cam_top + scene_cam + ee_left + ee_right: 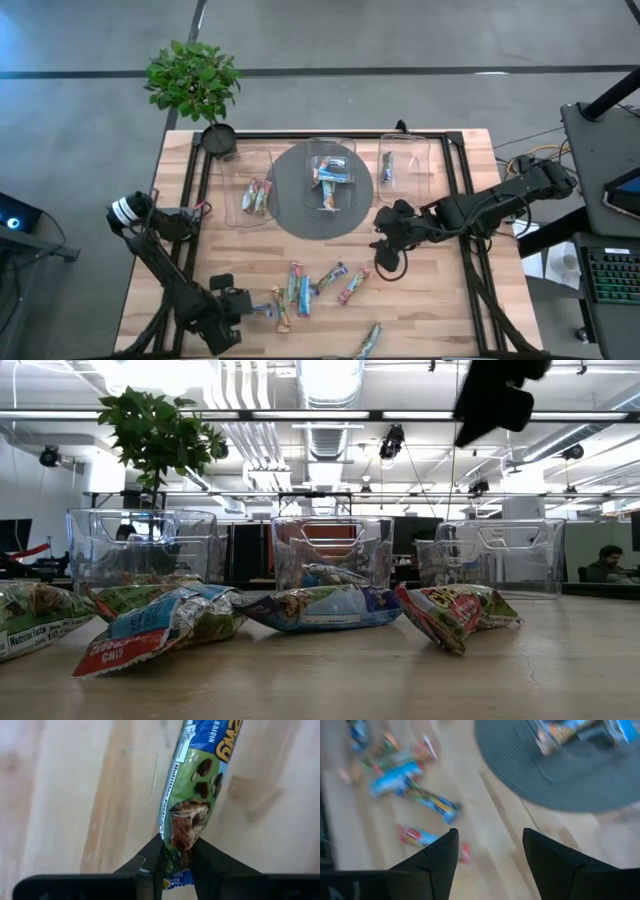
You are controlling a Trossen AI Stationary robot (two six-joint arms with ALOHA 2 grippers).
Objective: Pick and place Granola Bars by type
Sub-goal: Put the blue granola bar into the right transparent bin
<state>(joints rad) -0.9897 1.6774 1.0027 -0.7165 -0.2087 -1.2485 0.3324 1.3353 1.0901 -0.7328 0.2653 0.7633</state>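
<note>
Several granola bars in shiny wrappers lie loose on the near part of the wooden table (330, 277), (352, 286), (368, 340), (325, 608). More bars sit in the three clear bins at the far side (255, 195), (330, 175), (388, 167). My left gripper (252, 306) (177, 865) is at the near left and is shut on a green and blue bar (279, 310) (200, 775). My right gripper (385, 258) (490, 855) hangs open above the table, just near of the grey mat, over bare wood with nothing between its fingers. My left gripper pinches the green and blue bar by its near wrapper end (181, 835) between the two fingers (150, 862). It comes from the table's left, and the bar runs on lengthwise away from the fingertips. Whether the bar is off the wood, I cannot tell.
A round grey mat (290, 215) (570, 785) lies under the middle bin. A potted plant (195, 85) stands at the far left corner. A black frame (465, 200) runs around the table. Bare wood lies at the near right (440, 310).
</note>
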